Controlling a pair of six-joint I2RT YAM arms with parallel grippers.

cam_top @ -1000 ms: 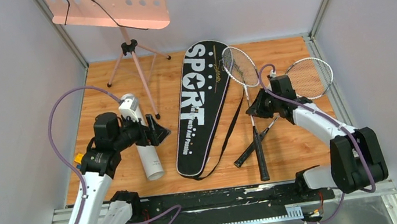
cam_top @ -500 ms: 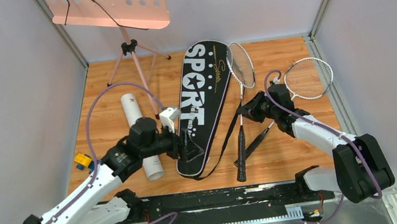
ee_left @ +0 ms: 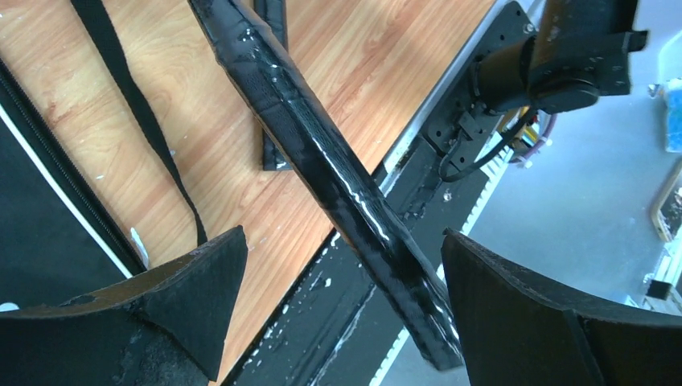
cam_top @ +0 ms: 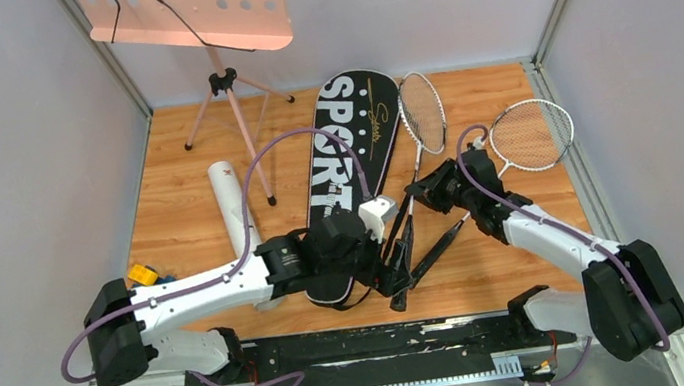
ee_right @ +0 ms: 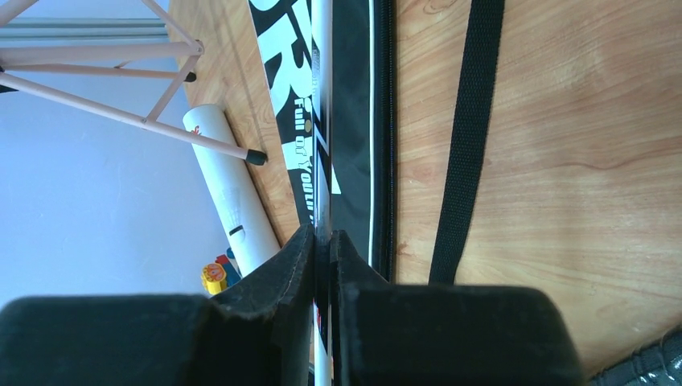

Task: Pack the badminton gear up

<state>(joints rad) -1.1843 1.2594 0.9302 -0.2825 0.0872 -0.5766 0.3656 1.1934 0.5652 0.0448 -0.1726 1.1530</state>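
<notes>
The black bag (cam_top: 347, 167) lettered SPORT lies flat in the middle. My right gripper (cam_top: 426, 191) is shut on the thin shaft (ee_right: 322, 121) of one silver racket (cam_top: 421, 109), whose head rests by the bag's top. That racket's black handle (ee_left: 346, 189) slants down-left and passes between the wide-open jaws of my left gripper (cam_top: 397, 271), close to the right finger (ee_left: 523, 314). The second racket (cam_top: 532, 134) lies at the right, its handle (cam_top: 439, 248) crossing under the first. The white tube (cam_top: 232, 203) lies left of the bag. No shuttlecocks show.
A pink music stand (cam_top: 191, 12) stands at the back left on tripod legs (ee_right: 121, 80). A yellow and blue toy (cam_top: 142, 274) sits by the left wall. The bag's black strap (ee_right: 466, 137) trails over the wood. The black base rail (ee_left: 378, 265) runs along the near edge.
My left arm swung right from the tube, across the bag, to the racket handle. My right gripper carried its racket left, swinging the handle toward the bag.
</notes>
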